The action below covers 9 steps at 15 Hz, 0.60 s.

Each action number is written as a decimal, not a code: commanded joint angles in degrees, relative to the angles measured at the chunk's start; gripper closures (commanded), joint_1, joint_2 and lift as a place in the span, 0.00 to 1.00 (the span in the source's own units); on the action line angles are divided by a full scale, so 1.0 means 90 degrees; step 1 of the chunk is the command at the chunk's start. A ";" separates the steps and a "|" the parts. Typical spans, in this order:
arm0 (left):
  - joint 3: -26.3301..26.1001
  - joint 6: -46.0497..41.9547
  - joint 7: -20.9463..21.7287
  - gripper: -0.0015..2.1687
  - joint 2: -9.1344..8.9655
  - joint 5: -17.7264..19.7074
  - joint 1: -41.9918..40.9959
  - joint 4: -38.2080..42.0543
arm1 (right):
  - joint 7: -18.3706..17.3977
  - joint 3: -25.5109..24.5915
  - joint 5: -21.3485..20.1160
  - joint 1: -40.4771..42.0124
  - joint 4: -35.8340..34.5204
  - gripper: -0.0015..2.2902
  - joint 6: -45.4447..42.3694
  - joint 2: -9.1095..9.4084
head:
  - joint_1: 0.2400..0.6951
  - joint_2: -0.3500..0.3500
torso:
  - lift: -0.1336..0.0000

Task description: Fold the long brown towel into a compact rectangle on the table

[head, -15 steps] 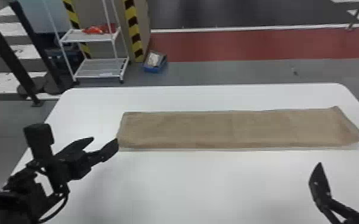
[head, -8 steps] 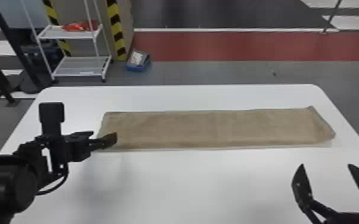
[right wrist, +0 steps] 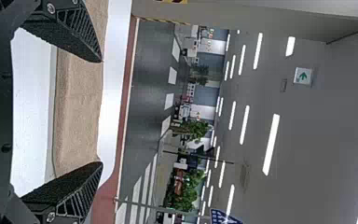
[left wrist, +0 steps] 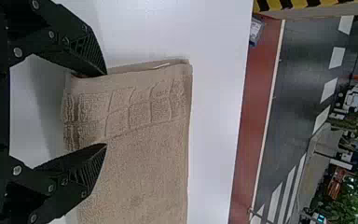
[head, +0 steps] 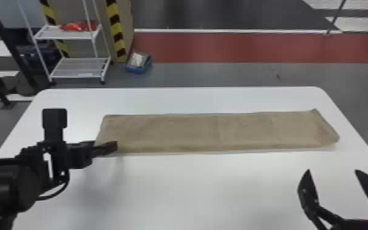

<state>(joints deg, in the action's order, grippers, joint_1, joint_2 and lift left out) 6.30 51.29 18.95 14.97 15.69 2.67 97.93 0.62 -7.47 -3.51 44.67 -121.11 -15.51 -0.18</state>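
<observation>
Your long brown towel lies flat across the white table, stretched from left to right as a narrow strip, with a faint crease crossing it near the middle. At the strip's right end, the edge runs at a slant toward the table's near right.

Your left gripper is at the towel's left end, by the near corner, coming in from the left. Look at the left wrist view and you see the fingers of the left gripper spread well apart, with the end of the towel showing between them. One fingertip is right at the towel's end edge, the other over the cloth farther in; you can't tell from here whether either one touches. A woven band with a grid pattern runs across the cloth near that end.

Your right gripper is on the near side of the towel's right part, apart from it, its fingers open wide. In the right wrist view, the towel shows beyond the gap between those fingers, and nothing is pinched there.
</observation>
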 commanded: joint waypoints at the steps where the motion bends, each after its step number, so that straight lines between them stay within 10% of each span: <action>1: 0.0023 0.0001 0.0257 0.67 -0.0013 -0.0191 0.0016 -0.0041 | 0.0000 0.0000 0.0000 -0.0003 0.0000 0.04 0.0000 0.0025 | 1.00 0.50 | 0.08; 3: 0.0072 0.0001 0.0345 0.87 -0.0032 -0.0191 -0.0004 -0.0032 | 0.0000 0.0000 0.0000 -0.0003 0.0010 0.04 0.0000 0.0025 | 1.00 0.49 | 0.08; 9: 0.1127 0.0001 0.1478 0.87 -0.0052 0.0004 -0.0609 0.0662 | -0.0030 -0.0010 0.0000 -0.0013 0.0049 0.04 0.0000 0.0025 | 1.00 0.51 | 0.08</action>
<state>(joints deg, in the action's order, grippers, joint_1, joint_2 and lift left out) 13.65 51.23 30.60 14.26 15.19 -1.36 102.19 0.41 -7.56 -3.51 44.64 -120.78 -15.51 -0.18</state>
